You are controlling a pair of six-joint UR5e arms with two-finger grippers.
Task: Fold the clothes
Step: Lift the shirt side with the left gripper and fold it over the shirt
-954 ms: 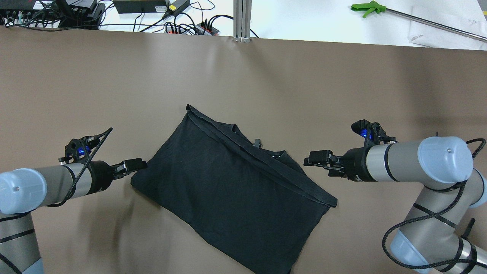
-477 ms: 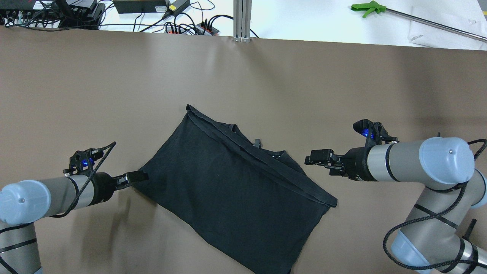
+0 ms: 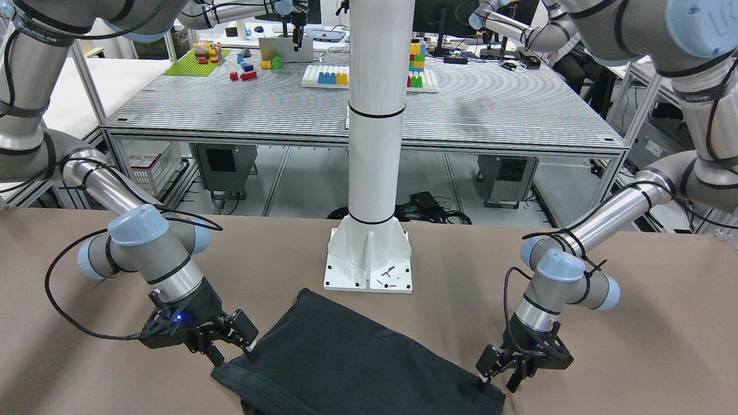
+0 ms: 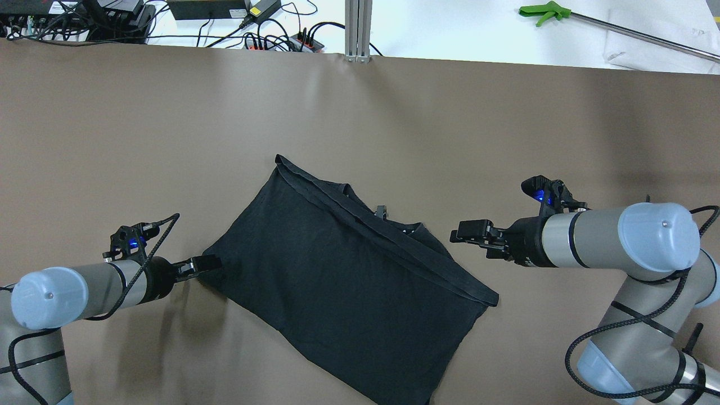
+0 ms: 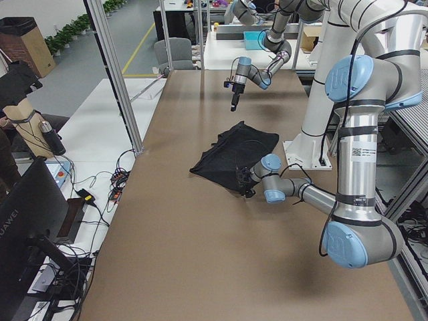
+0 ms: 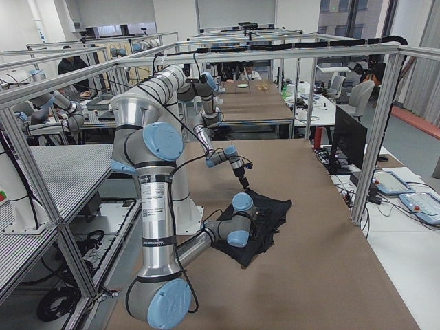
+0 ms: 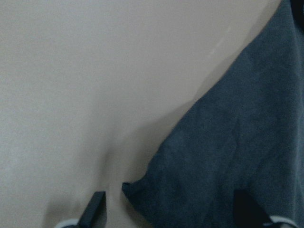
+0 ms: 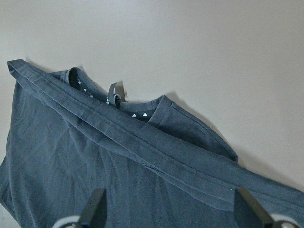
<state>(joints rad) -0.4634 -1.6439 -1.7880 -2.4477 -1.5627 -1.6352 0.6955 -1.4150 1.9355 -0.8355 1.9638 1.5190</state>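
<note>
1. Now my left gripper (image 4: 207, 262) has its fingers (image 7: 95, 209) spread around the garment's (image 4: 343, 270) corner, gripping nothing; my right gripper (image 4: 457, 232) hangs wide open, empty, by the collar edge.
2. I judge a fold is being set up; next, close on that corner.
3. Garment lies askew mid-table (image 4: 140, 140), toward my near edge; a bench (image 3: 490, 104) of coloured blocks stands behind.

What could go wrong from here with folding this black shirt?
The left hand is open around just the corner tip of the shirt, so it may pinch too little fabric, or only one layer, and slip. The right hand hangs open, apart from the fabric near the collar; a lift by the left alone could drag and bunch it.
</note>
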